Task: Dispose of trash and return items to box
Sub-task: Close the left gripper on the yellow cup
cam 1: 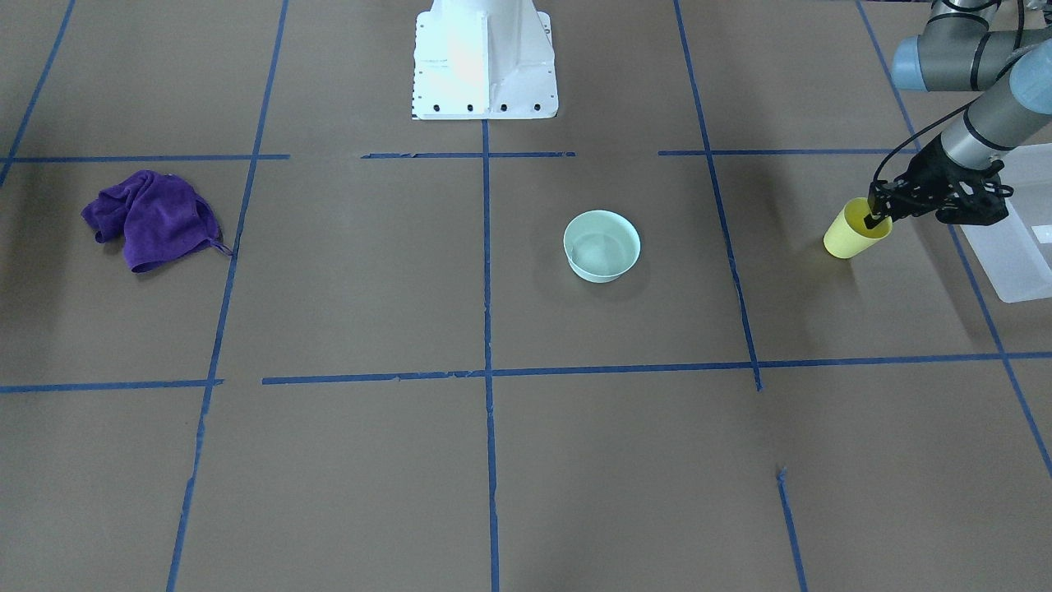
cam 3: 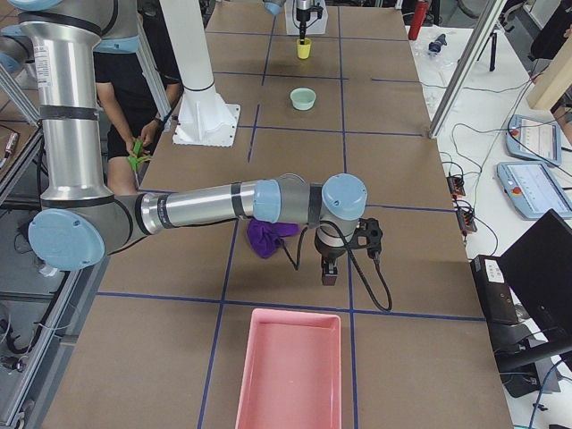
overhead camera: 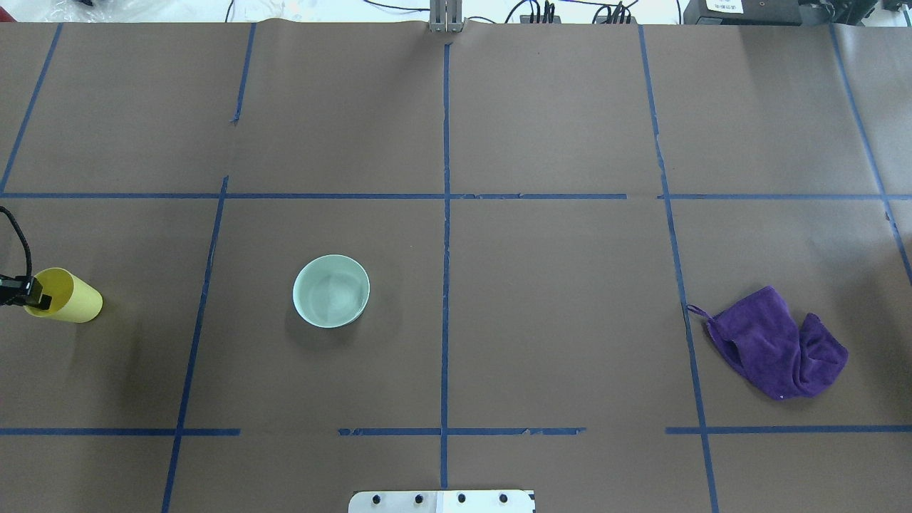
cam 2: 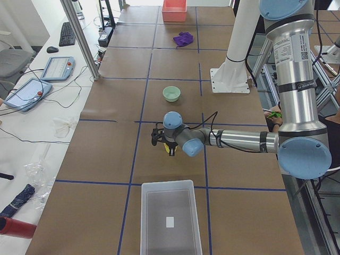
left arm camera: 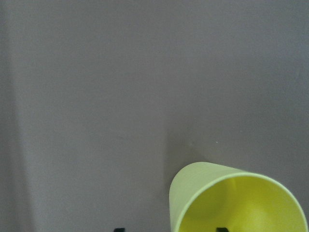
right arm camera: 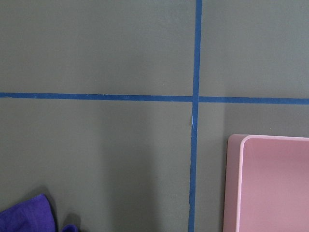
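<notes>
Exterior front-facing view: the left gripper (cam 1: 876,217) is closing on the rim of the yellow cup (cam 1: 855,234), one finger inside and one outside, at centre right.

The cup stands upright, just left of the translucent box (cam 1: 1019,247) at the right edge, not in it. The mint-green bowl (cam 1: 602,246) stands upright on the table (cam 1: 575,460) near the centre, and a crumpled purple cloth (cam 1: 152,218) lies far left. In the exterior right view, the right gripper (cam 3: 329,273) points down near the cloth and a pink tray (cam 3: 290,371) at bottom centre. It stands wide open.
</notes>
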Motion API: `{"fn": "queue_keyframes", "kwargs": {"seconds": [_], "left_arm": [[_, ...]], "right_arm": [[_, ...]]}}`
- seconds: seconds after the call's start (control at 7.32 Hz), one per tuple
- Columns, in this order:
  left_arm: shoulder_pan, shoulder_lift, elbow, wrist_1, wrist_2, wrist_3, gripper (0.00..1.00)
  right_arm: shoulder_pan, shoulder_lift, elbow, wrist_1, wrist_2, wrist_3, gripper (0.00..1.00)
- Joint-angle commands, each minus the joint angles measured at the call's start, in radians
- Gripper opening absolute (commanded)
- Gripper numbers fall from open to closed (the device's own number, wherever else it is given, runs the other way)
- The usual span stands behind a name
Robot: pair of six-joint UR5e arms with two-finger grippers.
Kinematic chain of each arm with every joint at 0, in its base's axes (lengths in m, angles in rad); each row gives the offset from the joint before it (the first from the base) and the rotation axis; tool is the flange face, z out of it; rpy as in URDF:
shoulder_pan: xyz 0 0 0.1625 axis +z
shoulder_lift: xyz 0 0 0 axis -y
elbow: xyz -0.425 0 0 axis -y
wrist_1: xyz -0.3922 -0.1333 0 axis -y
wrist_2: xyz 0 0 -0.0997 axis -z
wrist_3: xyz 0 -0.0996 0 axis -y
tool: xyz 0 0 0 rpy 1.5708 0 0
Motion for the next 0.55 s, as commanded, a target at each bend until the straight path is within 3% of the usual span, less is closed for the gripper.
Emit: {"fn": "queue_keyframes", "kwargs": {"seconds": [0.0, 0.27, 0.41], "left_arm": [[-0.013, 0.013, -0.067, 0.005, -0.001, -0.042, 0.00], [-0.046, 0.033, -0.142, 0.023, -0.012, -0.026, 0.00], [-0.065, 0.039, -0.182, 0.081, -0.012, 0.025, 0.00]], "right_arm": [[-0.002, 0.000, 0.004, -0.002, 0.003, 0.002, 1.00], [-0.049, -0.008, 0.057, 0.002, 0.023, 0.096, 1.00], [-0.083, -0.023, 0.065, 0.064, 0.023, 0.148, 1.00]]}}
